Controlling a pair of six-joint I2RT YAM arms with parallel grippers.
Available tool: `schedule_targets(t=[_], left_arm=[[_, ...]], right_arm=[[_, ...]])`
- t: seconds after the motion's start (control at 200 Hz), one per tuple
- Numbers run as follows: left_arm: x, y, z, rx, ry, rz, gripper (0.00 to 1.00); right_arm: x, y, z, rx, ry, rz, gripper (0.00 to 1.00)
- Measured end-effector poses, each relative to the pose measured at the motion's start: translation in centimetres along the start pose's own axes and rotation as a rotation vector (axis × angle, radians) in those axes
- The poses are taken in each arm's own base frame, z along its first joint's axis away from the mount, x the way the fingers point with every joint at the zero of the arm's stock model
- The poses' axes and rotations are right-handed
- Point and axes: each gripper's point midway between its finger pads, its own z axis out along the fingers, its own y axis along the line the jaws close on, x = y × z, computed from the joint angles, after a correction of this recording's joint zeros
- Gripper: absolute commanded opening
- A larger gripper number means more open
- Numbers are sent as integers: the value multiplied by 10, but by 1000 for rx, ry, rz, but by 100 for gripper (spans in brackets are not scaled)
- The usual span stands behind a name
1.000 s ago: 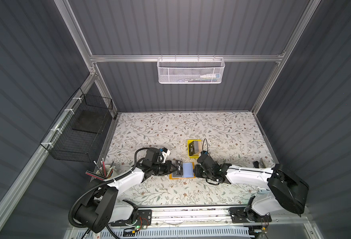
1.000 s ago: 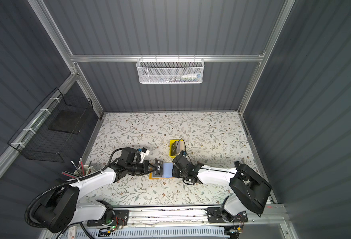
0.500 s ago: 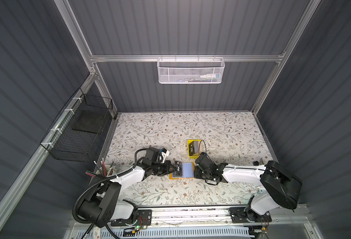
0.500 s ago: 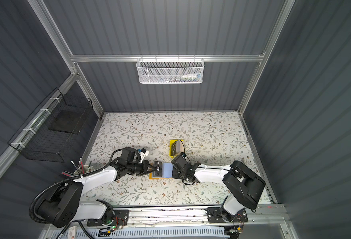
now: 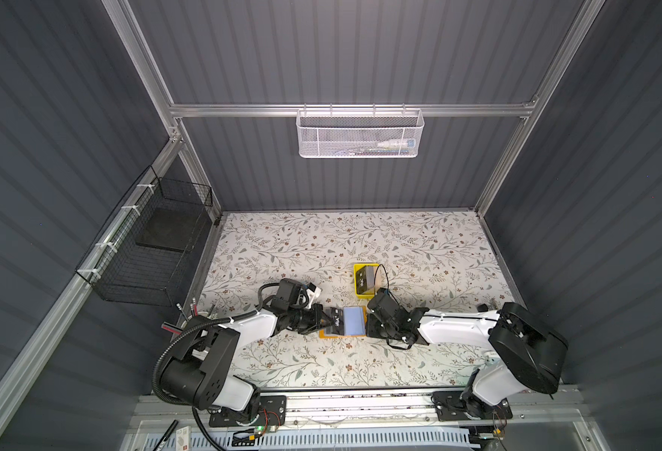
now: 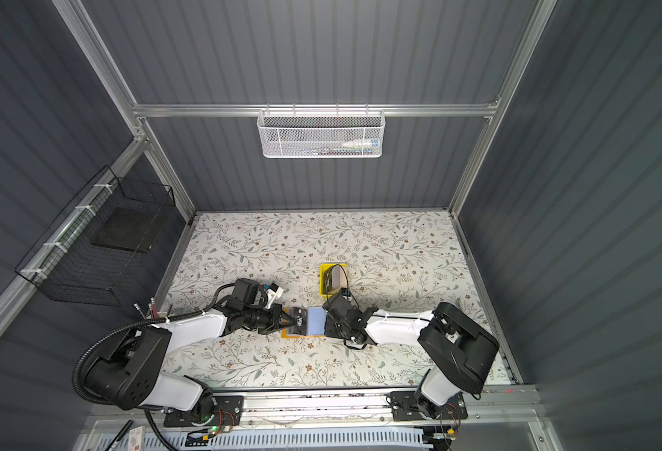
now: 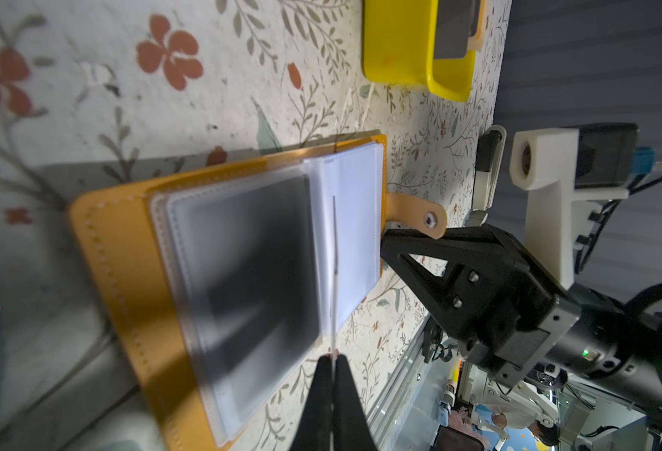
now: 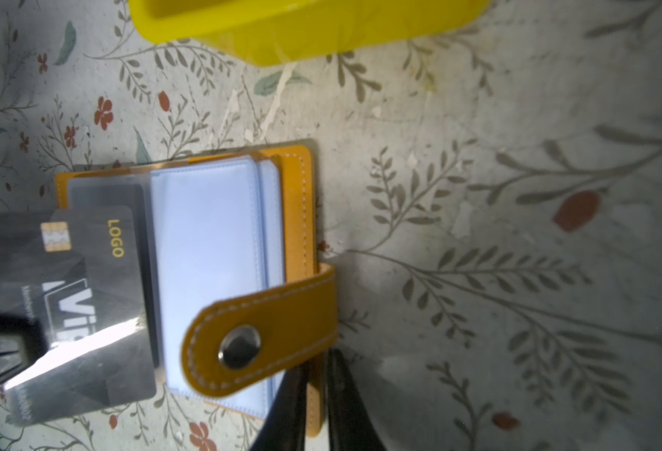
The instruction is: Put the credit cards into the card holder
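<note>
While the right gripper (image 8: 317, 377) pinches the card holder (image 8: 298, 203), the left gripper (image 7: 334, 361) clamps a credit card (image 8: 87, 281) (black, VIP-lettered).

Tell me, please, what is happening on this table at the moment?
The left pincer holds a black VIP card by its edge over the open card holder, not yet slipped into one of the clear sleeves. The right pincer pinches the holder's cover beside the strap, seemingly to steady it. More cards sit in the yellow tray behind.
</note>
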Motion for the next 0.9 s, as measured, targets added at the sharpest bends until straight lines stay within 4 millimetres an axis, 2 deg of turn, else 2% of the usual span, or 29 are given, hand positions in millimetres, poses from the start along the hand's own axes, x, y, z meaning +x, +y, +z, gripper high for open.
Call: schedule_targets(t=[0.58,0.9], left_arm=[[-3,3,6,15,7,-46,0],[-13,-7,6,62,-29,-43,0]], right_arm=[[-1,1,1,2,-6,-4,14],[-1,1,2,2,-8,-5,13]])
